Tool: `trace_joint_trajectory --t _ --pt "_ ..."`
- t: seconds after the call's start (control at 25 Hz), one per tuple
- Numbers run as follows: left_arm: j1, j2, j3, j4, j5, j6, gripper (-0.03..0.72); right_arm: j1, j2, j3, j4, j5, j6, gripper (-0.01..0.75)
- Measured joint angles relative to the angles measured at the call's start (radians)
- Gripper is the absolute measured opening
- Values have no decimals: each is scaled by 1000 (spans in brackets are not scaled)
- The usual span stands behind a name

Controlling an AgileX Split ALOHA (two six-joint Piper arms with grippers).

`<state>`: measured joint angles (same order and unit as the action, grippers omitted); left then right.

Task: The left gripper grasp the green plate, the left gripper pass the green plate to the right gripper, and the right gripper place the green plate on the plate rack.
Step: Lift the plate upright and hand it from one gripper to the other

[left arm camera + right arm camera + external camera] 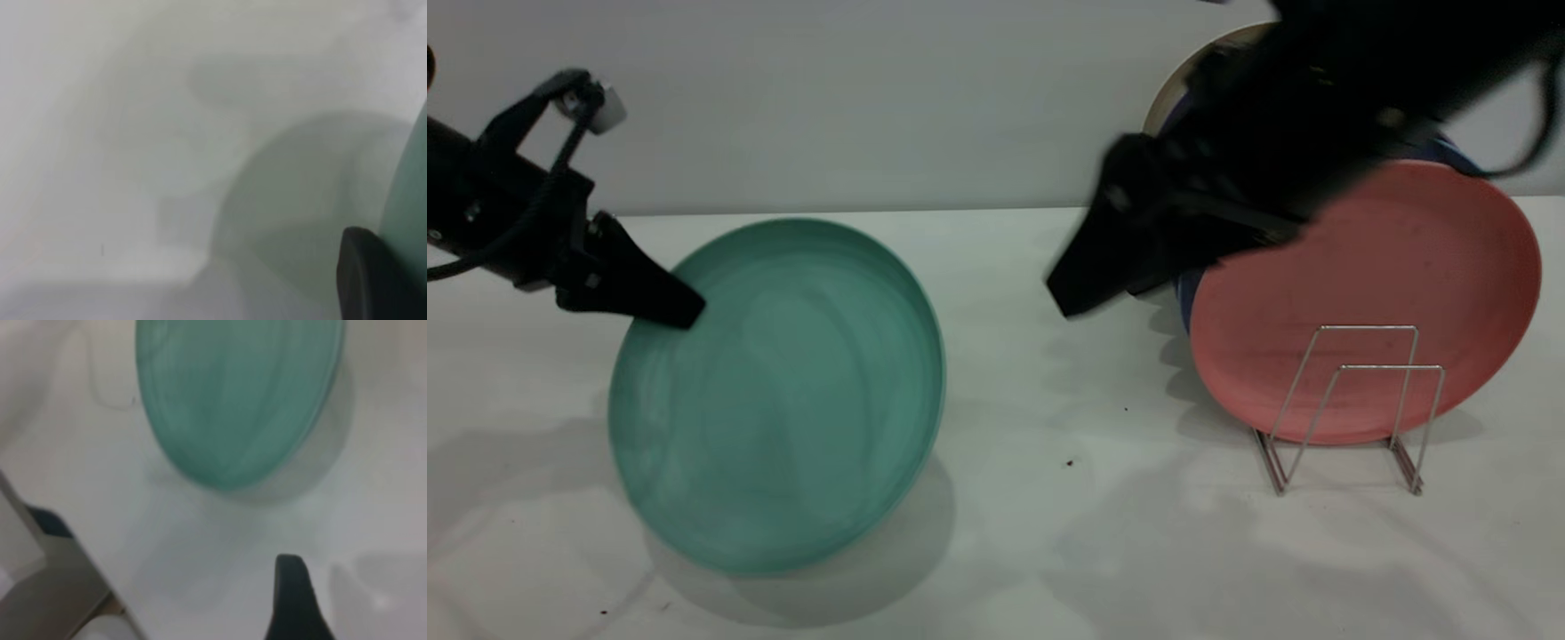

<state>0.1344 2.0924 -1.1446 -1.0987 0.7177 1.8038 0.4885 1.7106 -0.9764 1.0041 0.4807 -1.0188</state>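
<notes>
Green plate lifted, tilted over the table

The green plate (778, 396) is clamped at its ten-o'clock rim by the left gripper (660, 305). Farther at three o'clock: plate rack (1352, 404), pink plate (1369, 302), right gripper (1080, 280), fingers open.

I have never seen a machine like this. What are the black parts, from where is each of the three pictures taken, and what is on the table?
The black parts are two robot arms, each ending in a gripper, a two-fingered clamp. The large picture comes from a camera outside that faces both arms. The other two come from small cameras on each arm's wrist, so they look along the fingers.

The left gripper pinches the upper rim of the green plate and holds it tilted, its lower edge near the white table. The left wrist view shows one finger beside that green rim.

The right gripper hangs in the air between the plate and the plate rack, holding nothing; its wrist camera looks at the green plate.

A salmon-pink plate stands in the wire rack, with other plates behind it.
</notes>
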Motion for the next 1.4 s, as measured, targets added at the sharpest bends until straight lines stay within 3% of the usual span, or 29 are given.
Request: trace_joint_trajectory --t 0.2,0.32,0.48,1.04,1.4 --pt "0 -4 0 -70 81 122 23 0 138 -170 0 79 -53 511" --pt "0 -4 0 -81 99 135 23 0 206 -246 3 162 -76 511" --pt "0 -4 0 -82 119 138 23 0 281 -309 65 192 -84 511" --pt "-3 -4 0 -82 126 148 23 0 359 -342 180 169 -134 511" --pt "-83 -4 0 -224 107 254 23 0 359 -342 247 168 -178 506"
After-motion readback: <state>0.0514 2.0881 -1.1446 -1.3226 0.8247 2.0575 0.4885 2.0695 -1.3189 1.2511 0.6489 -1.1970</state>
